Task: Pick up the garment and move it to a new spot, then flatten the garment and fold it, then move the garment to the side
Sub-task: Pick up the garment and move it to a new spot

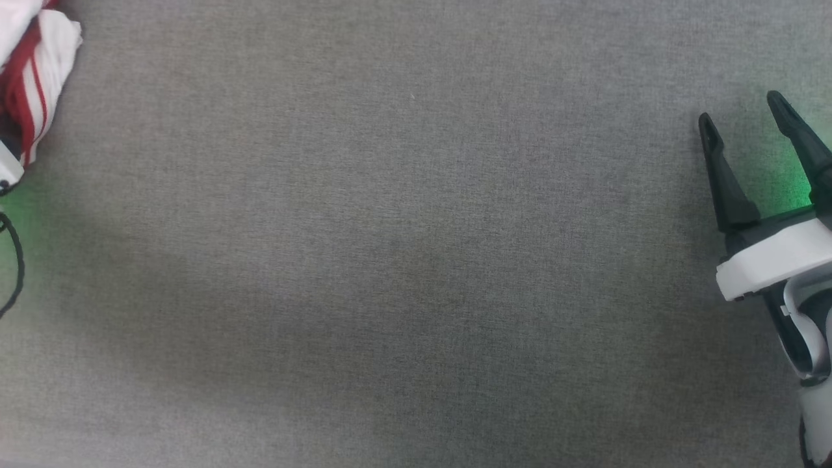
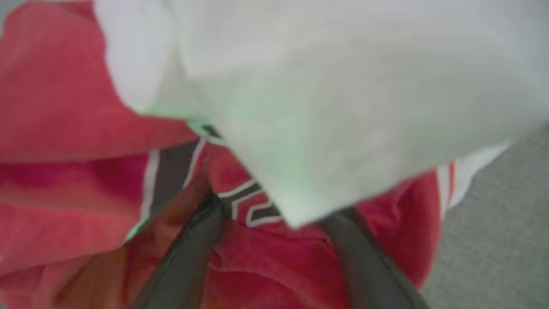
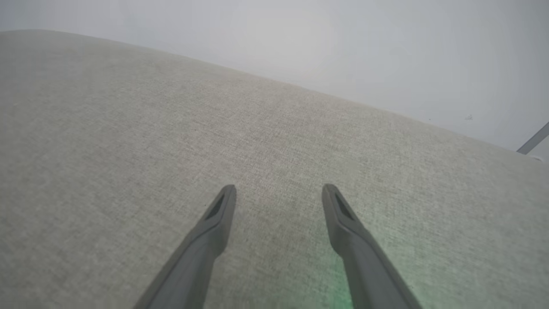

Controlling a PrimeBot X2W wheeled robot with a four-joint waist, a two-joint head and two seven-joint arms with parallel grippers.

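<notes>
The jersey (image 1: 36, 71) is lying bunched on the grey surface (image 1: 416, 260), far left. The left gripper (image 2: 274, 212) is sitting among its folds, fingers spread; it should pinch several layers. The right gripper (image 1: 741, 110) is hovering well apart, also spread.

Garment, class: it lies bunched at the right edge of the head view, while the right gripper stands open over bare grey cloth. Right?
One slip: the head view shows the garment bunched at its left edge, not the right. The right gripper does stand open over bare grey cloth.
</notes>
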